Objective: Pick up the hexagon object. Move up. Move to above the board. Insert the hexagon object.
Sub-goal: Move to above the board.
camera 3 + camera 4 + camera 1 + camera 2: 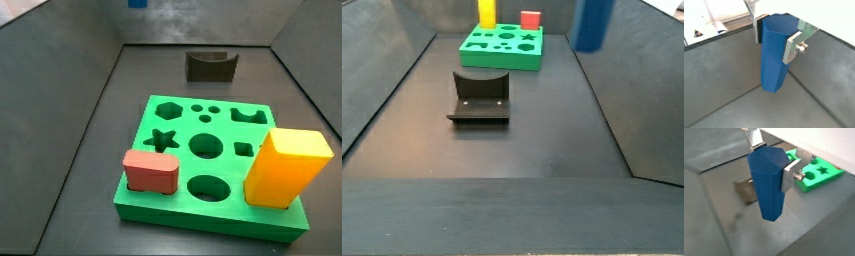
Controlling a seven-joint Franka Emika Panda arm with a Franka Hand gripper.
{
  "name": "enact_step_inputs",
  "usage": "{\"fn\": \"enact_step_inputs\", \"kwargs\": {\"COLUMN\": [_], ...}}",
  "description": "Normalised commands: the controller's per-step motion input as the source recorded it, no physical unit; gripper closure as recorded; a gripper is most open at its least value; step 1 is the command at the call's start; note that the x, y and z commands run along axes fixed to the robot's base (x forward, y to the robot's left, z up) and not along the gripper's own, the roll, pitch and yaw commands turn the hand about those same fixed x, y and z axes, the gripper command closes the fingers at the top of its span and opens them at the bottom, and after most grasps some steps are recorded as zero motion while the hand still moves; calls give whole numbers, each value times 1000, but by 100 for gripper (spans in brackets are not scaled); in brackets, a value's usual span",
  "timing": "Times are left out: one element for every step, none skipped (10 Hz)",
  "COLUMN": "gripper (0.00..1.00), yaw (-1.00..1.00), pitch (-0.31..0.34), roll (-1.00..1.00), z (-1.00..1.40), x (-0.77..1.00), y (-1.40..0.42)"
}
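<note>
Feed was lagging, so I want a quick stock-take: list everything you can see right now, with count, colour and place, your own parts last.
hexagon object: one, blue, held off the floor between the fingers.
board: one, bright green, on the floor at the far end of the bin.
yellow block: one, yellow-orange, standing upright in the board.
red block: one, red, short, seated in the board.
fixture: one, dark, on the floor near the board.
gripper: one, silver fingers, shut on the hexagon object, raised.

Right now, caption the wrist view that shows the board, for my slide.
Claw holding the tall matte blue hexagonal peg above the dark floor, bright green cut-out board beyond.
</note>
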Motion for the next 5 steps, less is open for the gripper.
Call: {"fn": "enact_step_inputs", "kwargs": {"gripper": [100, 100, 100, 100, 100], "yaw": [-903, -473, -292, -163, -75], "pitch": [128, 133, 135, 140, 144], "roll": [-38, -62, -71, -51, -39], "z": [127, 132, 133, 133, 136], "x": [225, 231, 236, 244, 251], "y": [-1000, -1000, -1000, -1000, -1000]}}
